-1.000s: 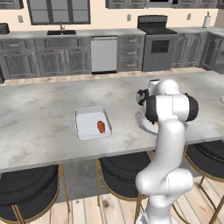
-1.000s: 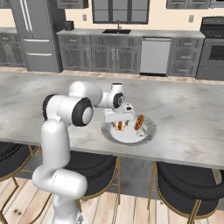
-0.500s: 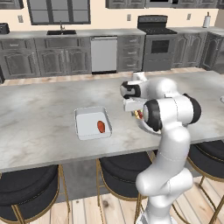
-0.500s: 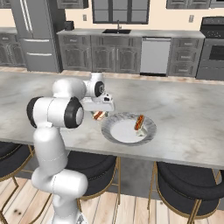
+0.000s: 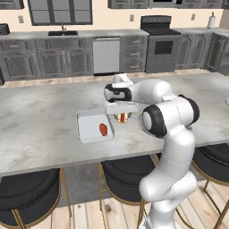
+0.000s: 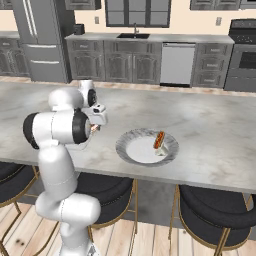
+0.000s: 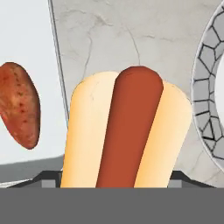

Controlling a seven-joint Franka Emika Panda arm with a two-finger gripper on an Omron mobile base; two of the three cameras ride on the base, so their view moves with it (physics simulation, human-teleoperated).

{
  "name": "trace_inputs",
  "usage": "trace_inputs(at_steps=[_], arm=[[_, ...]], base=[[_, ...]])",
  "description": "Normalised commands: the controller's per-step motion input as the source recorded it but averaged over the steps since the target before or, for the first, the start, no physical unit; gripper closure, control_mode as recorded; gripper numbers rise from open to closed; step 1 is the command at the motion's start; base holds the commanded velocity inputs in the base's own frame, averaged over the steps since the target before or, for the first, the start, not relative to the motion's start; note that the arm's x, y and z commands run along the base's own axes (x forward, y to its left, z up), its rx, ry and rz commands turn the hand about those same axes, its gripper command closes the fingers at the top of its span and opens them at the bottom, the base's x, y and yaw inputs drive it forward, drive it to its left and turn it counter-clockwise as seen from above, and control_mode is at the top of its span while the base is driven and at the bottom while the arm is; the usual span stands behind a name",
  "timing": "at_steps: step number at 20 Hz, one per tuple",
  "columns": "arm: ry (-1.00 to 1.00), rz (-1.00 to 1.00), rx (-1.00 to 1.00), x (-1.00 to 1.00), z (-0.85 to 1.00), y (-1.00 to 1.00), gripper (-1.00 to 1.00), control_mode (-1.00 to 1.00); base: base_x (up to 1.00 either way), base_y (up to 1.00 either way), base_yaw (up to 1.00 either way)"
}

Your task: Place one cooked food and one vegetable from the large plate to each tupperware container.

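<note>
My gripper (image 5: 121, 114) is shut on a hot dog in a bun (image 7: 127, 131) and holds it above the counter, just right of the tupperware container (image 5: 87, 129). In that container lies the vegetable (image 5: 103, 129), a reddish oval piece, which the hand view shows to the left of the hot dog (image 7: 19, 109). The large plate (image 6: 131, 140), with its grey marbled rim, sits to the right of the arm and carries a second hot dog (image 6: 159, 140). The hand view catches the plate's rim (image 7: 209, 87) at its right edge.
The marble island counter (image 5: 40, 112) runs wide to both sides. Black stools (image 5: 29, 197) stand along its near edge. Kitchen cabinets and a stove line the back wall, far off.
The arm has swung left from the large plate toward the tupperware container, carrying one hot dog. The other hot dog stays on the plate, and the vegetable has not moved.
</note>
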Motion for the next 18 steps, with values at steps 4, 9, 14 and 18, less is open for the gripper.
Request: trace_inputs(at_steps=[4,9,14,18], arm=[[0.00,0.02,0.00,0.04,-0.26,1.00,1.00,-1.00],[0.04,0.16,0.00,0.60,-0.14,0.98,1.00,-1.00],[0.08,0.01,0.00,0.43,0.00,0.29,1.00,-1.00],[-0.05,0.08,0.00,0.19,-0.17,0.11,1.00,-1.00]], base=[[0.00,0.00,0.00],[0.00,0.00,0.00],[0.00,0.00,0.00],[0.00,0.00,0.00]])
